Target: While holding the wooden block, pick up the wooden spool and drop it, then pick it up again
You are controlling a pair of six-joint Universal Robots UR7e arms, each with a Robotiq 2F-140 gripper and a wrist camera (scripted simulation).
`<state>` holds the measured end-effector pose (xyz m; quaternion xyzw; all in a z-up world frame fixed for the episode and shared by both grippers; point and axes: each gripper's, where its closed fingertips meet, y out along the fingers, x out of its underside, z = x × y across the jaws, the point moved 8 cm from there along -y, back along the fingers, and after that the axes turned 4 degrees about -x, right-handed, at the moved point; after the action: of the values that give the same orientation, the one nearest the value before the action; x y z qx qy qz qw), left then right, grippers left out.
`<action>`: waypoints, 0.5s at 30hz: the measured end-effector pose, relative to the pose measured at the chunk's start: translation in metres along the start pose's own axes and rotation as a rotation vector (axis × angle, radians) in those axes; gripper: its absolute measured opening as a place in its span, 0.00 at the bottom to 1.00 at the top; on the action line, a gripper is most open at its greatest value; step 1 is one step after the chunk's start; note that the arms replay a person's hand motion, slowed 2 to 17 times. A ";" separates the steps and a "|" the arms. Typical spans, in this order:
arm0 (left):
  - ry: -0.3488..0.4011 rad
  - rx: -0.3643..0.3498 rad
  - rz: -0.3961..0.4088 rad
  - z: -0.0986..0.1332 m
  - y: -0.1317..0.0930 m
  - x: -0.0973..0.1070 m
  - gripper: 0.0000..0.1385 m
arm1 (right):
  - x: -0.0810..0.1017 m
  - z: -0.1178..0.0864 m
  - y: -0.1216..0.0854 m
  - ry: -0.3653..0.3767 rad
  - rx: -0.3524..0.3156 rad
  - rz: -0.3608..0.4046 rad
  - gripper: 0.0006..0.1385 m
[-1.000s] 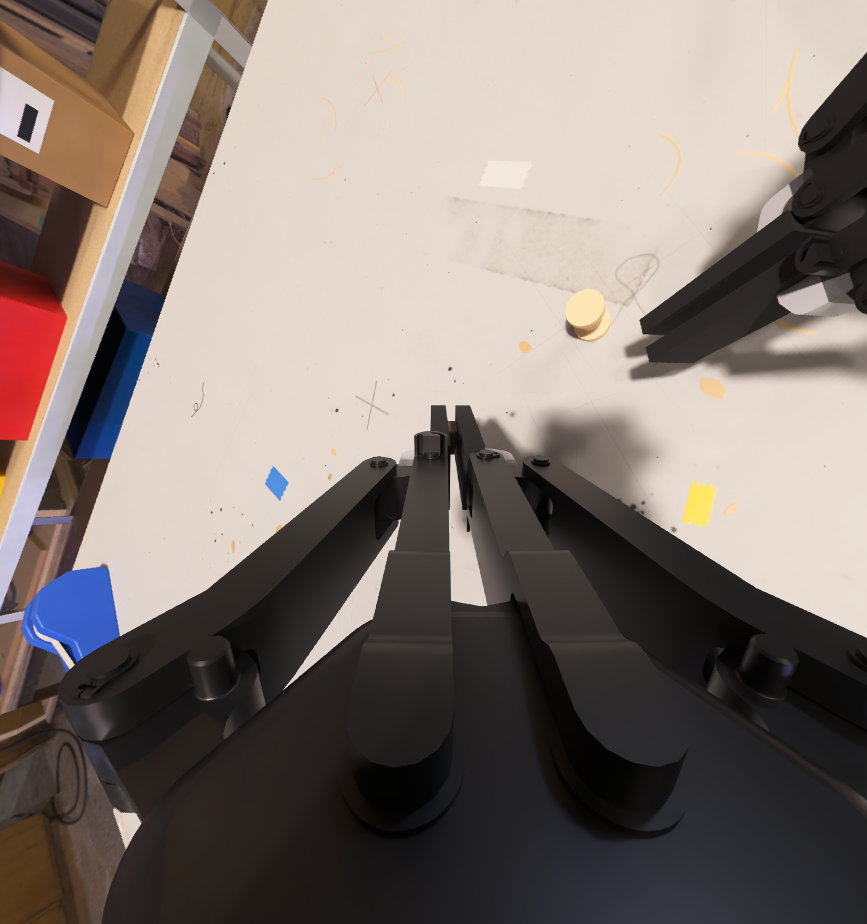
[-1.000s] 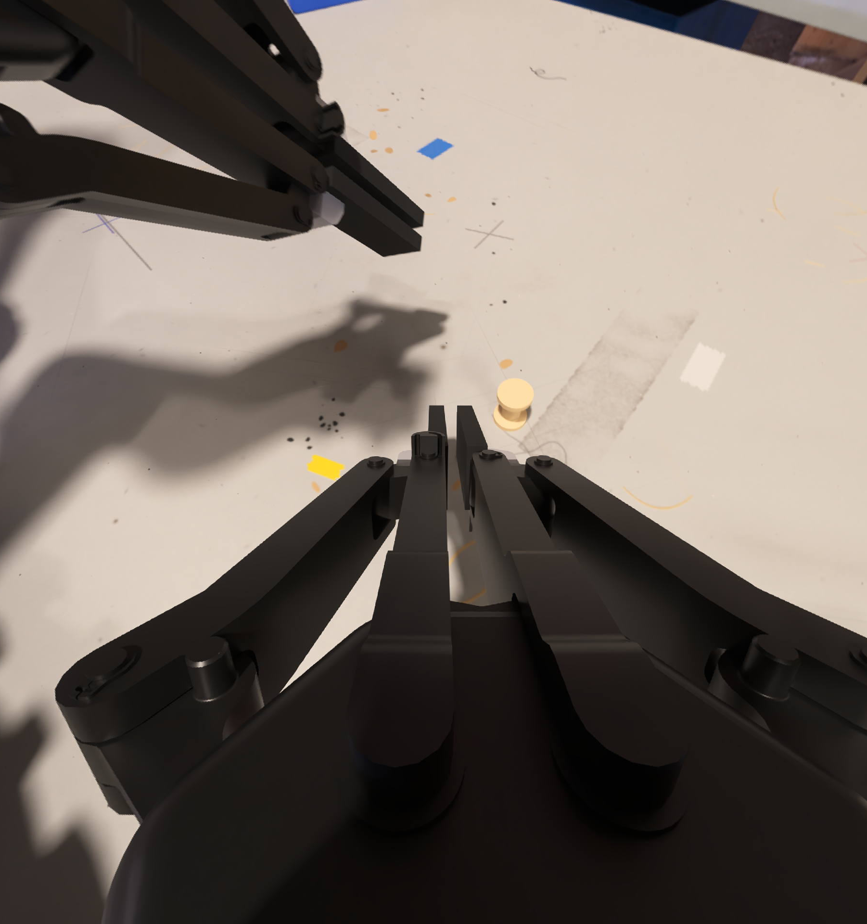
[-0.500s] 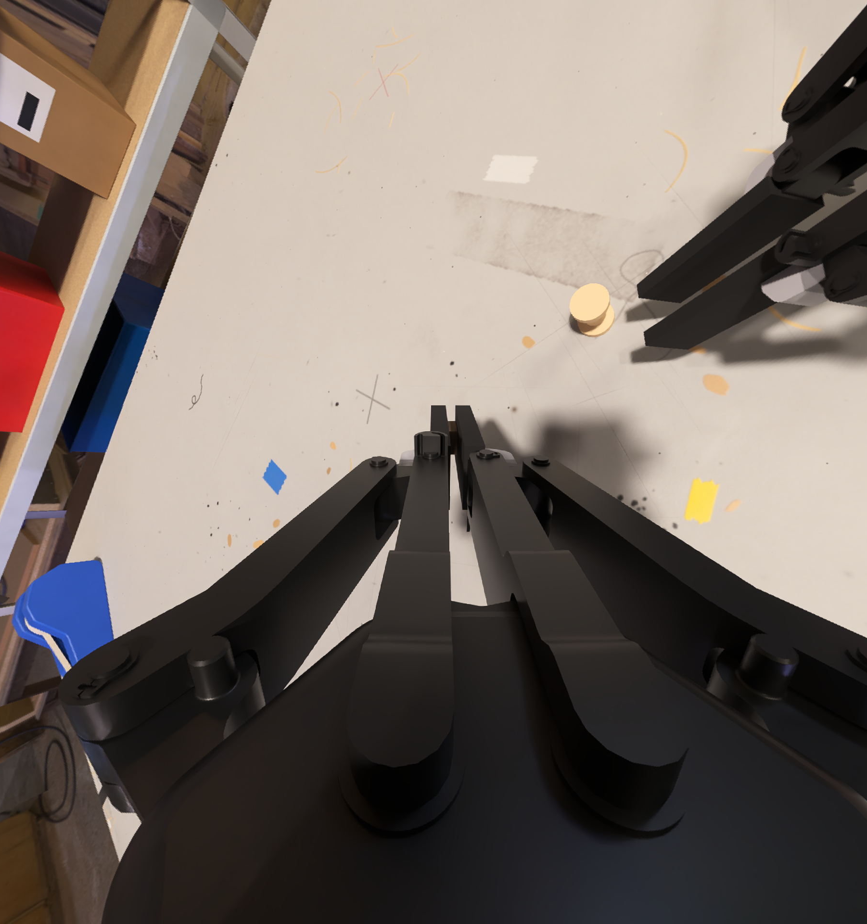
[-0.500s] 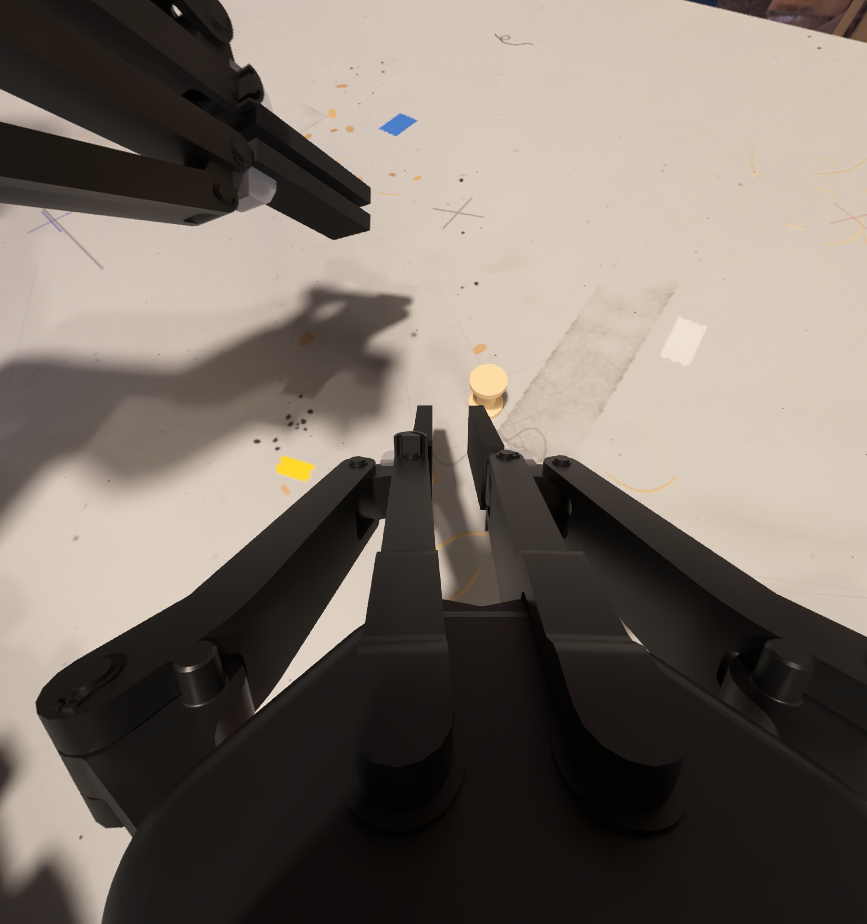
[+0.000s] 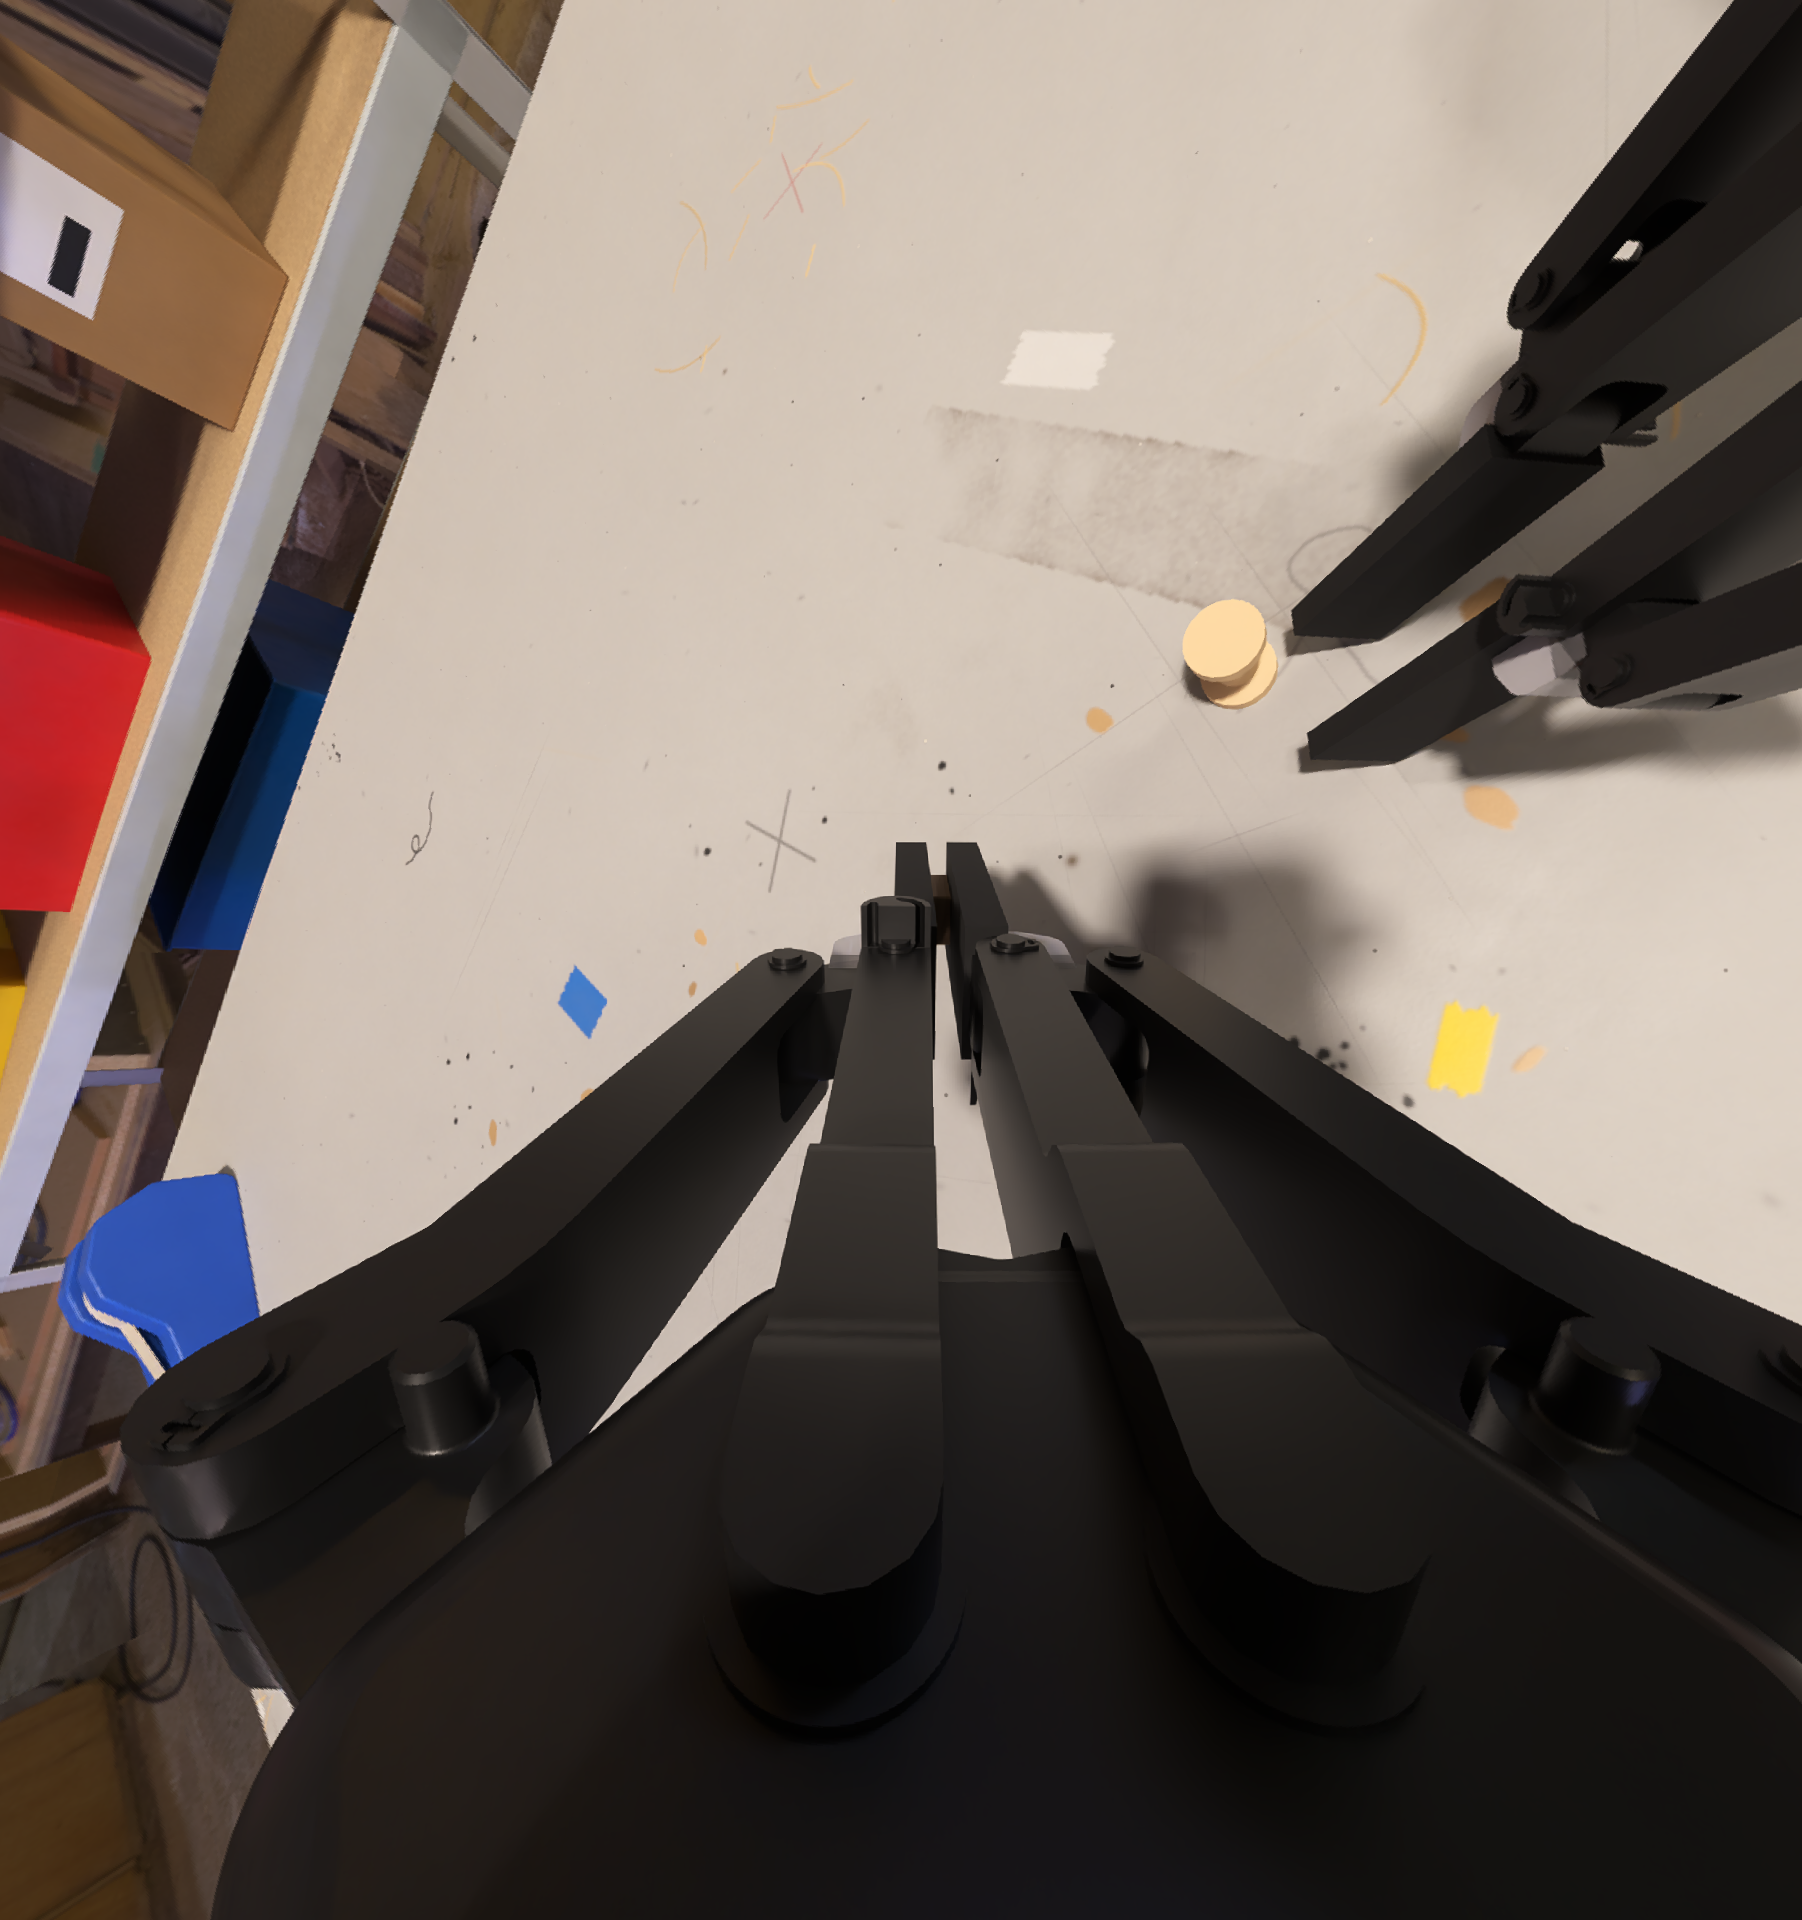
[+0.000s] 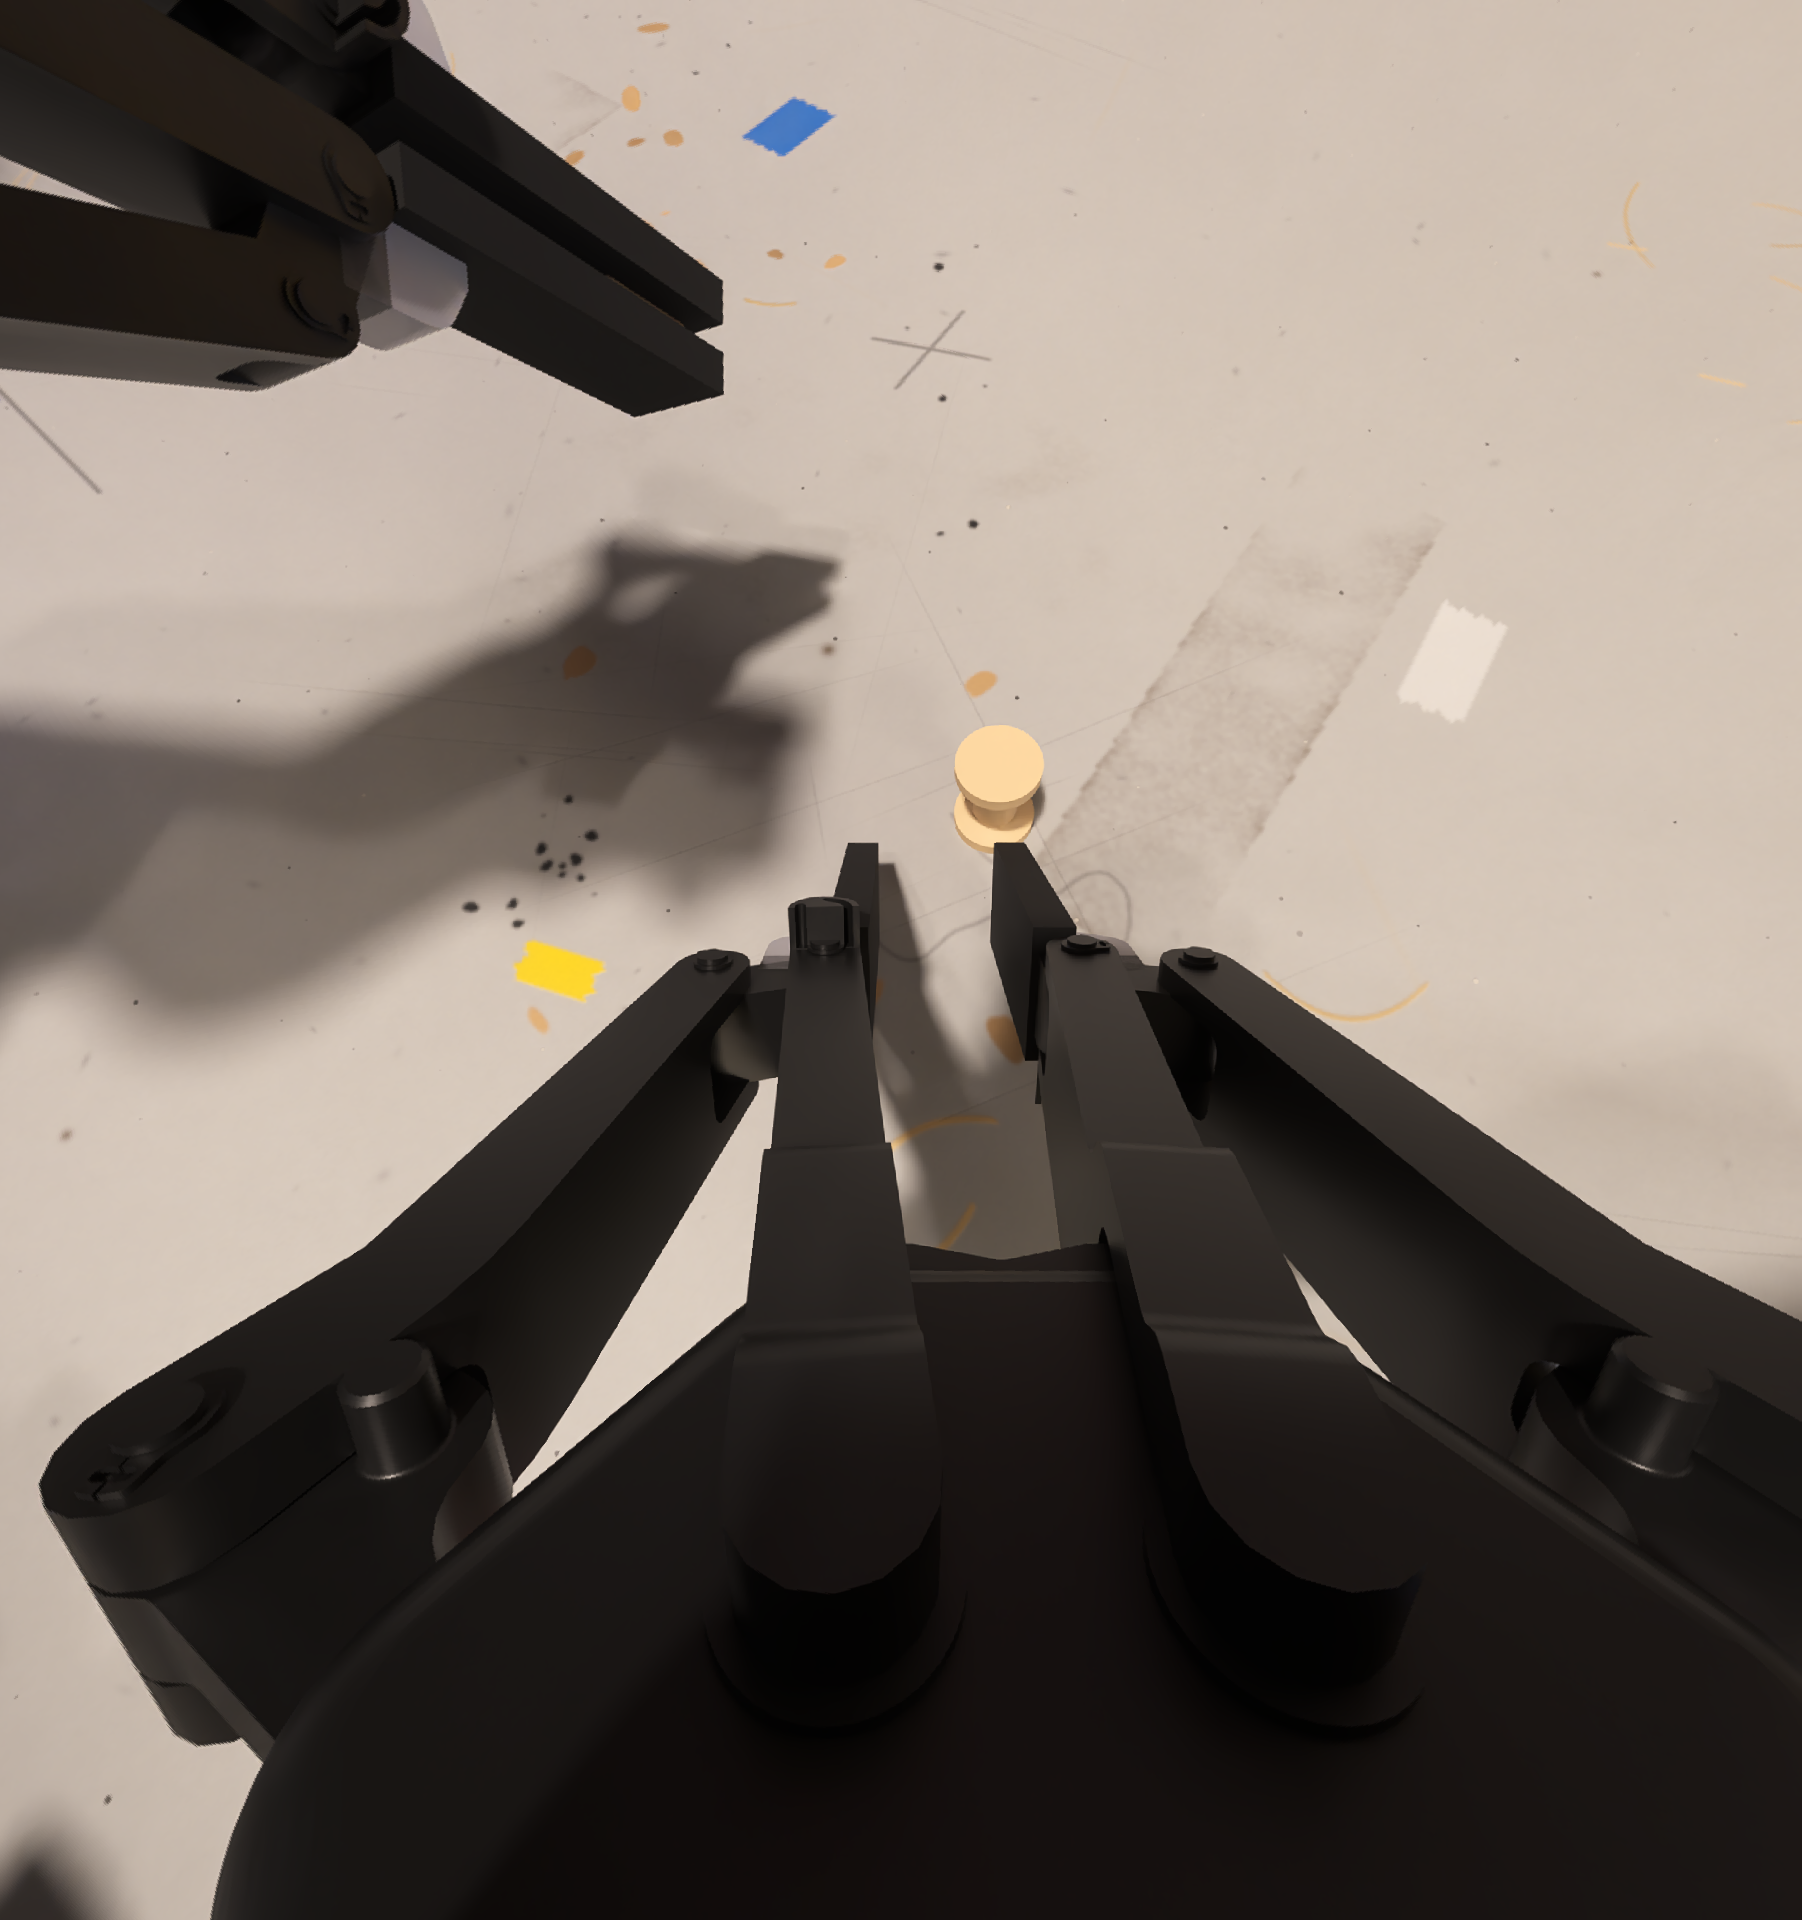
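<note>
Two black two-finger grippers hang over a pale, scuffed table, both angled down toward its surface. The left gripper has its fingers drawn almost together, pinching a thin sliver of brown, the wooden block, of which only a narrow edge shows between the tips (too little to tell its shape). The right gripper has its fingers parted with a clear gap between them and nothing held; its tips sit just short of the wooden spool, not touching it. The spool stands upright on the table, light tan and smooth, with two round flat discs joined by a narrower waist. In the left wrist view the same spool stands just beside the right gripper's spread tips. The grippers are matte black with flat rectangular fingertips and rounded linkages. The table is marked with faint pencil crosses, orange smears, black specks, a grey smudged band, and small patches of blue tape, yellow tape and white tape. Soft shadows of the arms fall across it. Beside the table stands a shelf holding a cardboard box and a red box.
</note>
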<state>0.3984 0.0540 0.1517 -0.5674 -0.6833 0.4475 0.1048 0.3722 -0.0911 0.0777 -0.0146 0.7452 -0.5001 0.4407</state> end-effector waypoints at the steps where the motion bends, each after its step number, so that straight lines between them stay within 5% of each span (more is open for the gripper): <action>1: 0.000 0.000 0.000 0.000 0.000 0.000 0.04 | 0.000 0.000 0.001 -0.004 0.004 0.001 0.21; 15: -0.001 -0.002 0.004 0.000 0.000 -0.001 0.04 | -0.004 0.002 0.005 0.007 0.007 0.023 0.06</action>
<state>0.3990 0.0535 0.1524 -0.5686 -0.6827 0.4472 0.1032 0.3776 -0.0881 0.0767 -0.0025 0.7452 -0.4977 0.4439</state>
